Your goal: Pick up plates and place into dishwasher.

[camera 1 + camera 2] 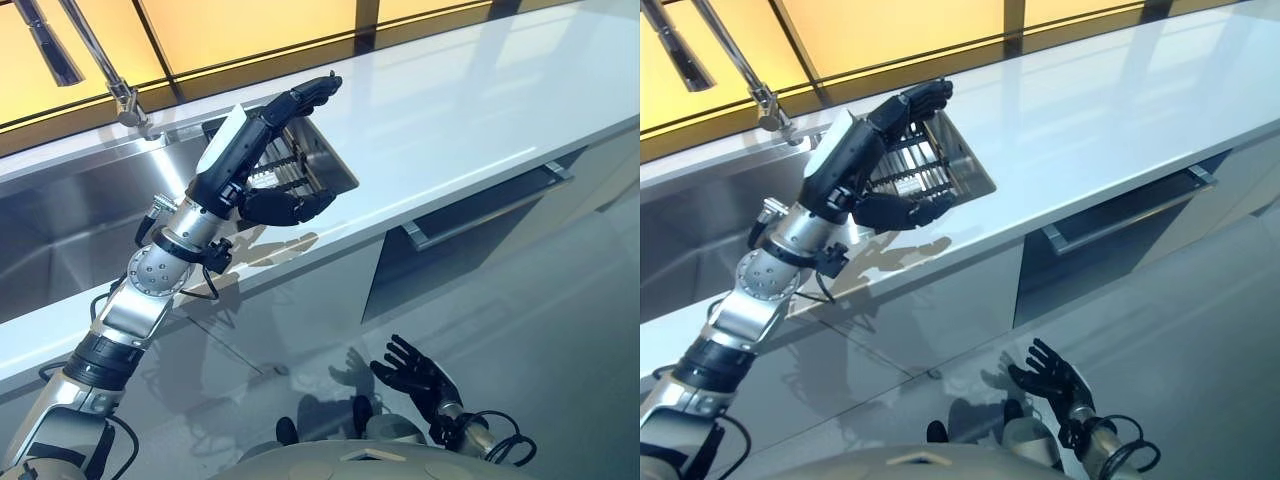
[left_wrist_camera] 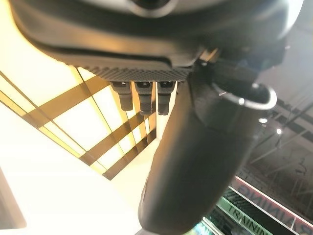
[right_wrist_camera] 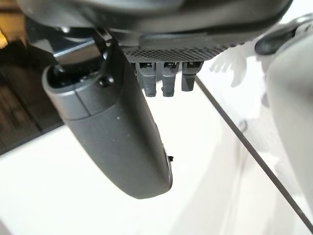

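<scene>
While the left robot hand (image 1: 262, 150) is raised over the table (image 1: 470, 110), its fingers are loosely curled and its thumb stretched forward, holding nothing. Just behind and under that hand sits a metal rack (image 1: 318, 165) set at the sink's (image 1: 60, 235) right end; dark bars show in it, contents too unclear to tell. No plate can be made out near either hand. The faucet (image 1: 100, 60) rises well off to that hand's left. The right robot hand (image 1: 415, 372) hangs low in front of the cabinet faces, fingers spread and relaxed, empty. Up and to the right of it is a dark opening with a bar handle (image 1: 490, 205) below the table edge.
</scene>
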{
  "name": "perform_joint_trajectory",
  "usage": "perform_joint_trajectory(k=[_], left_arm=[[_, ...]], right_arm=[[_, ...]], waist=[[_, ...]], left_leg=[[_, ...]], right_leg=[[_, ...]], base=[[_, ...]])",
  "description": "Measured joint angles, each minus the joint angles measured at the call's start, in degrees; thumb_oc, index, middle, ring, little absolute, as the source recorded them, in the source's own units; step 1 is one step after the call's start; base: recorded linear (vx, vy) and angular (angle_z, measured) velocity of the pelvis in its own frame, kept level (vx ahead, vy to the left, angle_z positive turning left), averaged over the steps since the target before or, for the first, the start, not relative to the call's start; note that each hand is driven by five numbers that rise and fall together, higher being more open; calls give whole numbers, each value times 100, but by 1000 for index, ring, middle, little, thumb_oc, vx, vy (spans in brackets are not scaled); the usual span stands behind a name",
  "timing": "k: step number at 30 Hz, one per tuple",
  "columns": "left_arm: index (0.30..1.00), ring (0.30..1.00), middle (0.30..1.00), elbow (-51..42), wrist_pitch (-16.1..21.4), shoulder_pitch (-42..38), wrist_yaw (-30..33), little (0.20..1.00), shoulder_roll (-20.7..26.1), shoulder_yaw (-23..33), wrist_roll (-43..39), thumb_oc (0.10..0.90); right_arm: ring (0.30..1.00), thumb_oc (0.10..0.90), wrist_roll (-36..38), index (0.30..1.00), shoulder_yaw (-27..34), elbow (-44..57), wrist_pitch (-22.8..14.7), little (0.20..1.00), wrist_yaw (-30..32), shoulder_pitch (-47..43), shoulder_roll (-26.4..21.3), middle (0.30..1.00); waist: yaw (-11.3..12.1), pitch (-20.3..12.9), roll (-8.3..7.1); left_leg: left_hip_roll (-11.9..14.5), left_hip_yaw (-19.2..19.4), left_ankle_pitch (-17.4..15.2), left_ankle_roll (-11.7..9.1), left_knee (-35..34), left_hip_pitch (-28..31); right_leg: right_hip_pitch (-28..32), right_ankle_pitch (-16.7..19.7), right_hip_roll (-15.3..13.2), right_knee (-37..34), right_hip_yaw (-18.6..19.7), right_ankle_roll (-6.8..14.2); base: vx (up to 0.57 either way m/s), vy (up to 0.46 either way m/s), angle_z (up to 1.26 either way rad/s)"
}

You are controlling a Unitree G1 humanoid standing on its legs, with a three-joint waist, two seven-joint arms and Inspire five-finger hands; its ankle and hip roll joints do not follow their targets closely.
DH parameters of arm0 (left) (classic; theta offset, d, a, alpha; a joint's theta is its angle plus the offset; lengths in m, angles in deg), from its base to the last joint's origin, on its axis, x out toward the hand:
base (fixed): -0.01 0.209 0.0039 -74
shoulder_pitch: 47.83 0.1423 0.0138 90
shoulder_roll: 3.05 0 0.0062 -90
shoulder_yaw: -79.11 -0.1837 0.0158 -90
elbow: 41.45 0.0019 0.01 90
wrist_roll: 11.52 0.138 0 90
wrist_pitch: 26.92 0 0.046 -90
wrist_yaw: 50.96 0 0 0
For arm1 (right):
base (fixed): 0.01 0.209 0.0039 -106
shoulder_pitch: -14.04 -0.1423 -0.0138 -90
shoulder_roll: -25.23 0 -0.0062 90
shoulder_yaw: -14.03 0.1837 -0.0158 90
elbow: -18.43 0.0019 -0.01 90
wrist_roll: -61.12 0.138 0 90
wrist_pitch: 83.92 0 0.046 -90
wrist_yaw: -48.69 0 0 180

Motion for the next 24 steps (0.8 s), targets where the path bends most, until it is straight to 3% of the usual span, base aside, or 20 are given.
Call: perform_joint_trajectory(k=[15, 20, 24], left_arm=[[900, 900, 900, -2, 6, 552, -373, 900, -225, -202, -9, 800], [900, 900, 900, -5, -11, 553, -1696, 900, -360, -278, -718, 800], [900, 900, 900, -89, -200, 545, -3318, 900, -326, -976, -1045, 800]], right_arm=[[900, 800, -391, 900, -317, -5, 373, 900, 1, -229, -19, 900], [900, 800, -481, 900, -310, -162, 512, 900, -45, -233, -23, 900], [900, 800, -685, 900, -316, -330, 696, 900, -102, -301, -29, 900]], waist=[[472, -219, 55], [475, -220, 55], [466, -223, 61]], left_leg=[[-23, -306, 38, 8, 1, -56], [-52, -422, 52, 23, 1, -64], [-67, -450, 50, 29, 1, -60]], right_leg=[[90, -96, -24, 0, -304, 5], [138, -133, -48, 0, -430, 34], [155, -143, -51, 0, -450, 34]], base=[[8, 15, 12], [-3, 16, 12], [2, 12, 3]])
